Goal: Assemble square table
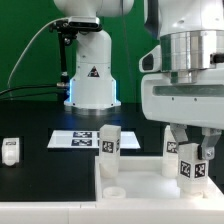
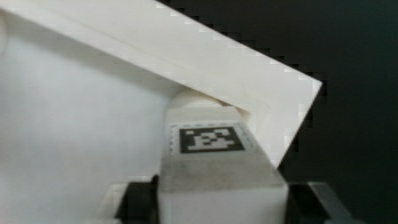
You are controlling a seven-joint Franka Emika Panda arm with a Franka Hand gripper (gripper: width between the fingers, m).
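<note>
The white square tabletop [image 1: 140,178] lies flat at the front, rim up, with a round corner socket [image 1: 113,188] showing near its left edge. One white tagged leg [image 1: 108,143] stands upright at its far left corner. My gripper [image 1: 190,152] is shut on a second tagged leg [image 1: 187,163] and holds it upright over the tabletop's near right corner. In the wrist view the held leg [image 2: 217,160] sits between the dark fingers [image 2: 164,198], its end against the tabletop's rim corner [image 2: 214,75]. A third leg [image 1: 10,151] stands upright just behind the held one.
The marker board [image 1: 78,138] lies flat behind the tabletop. The white robot base [image 1: 90,75] stands at the back with a cable running off to the exterior view's left. The table surface is black.
</note>
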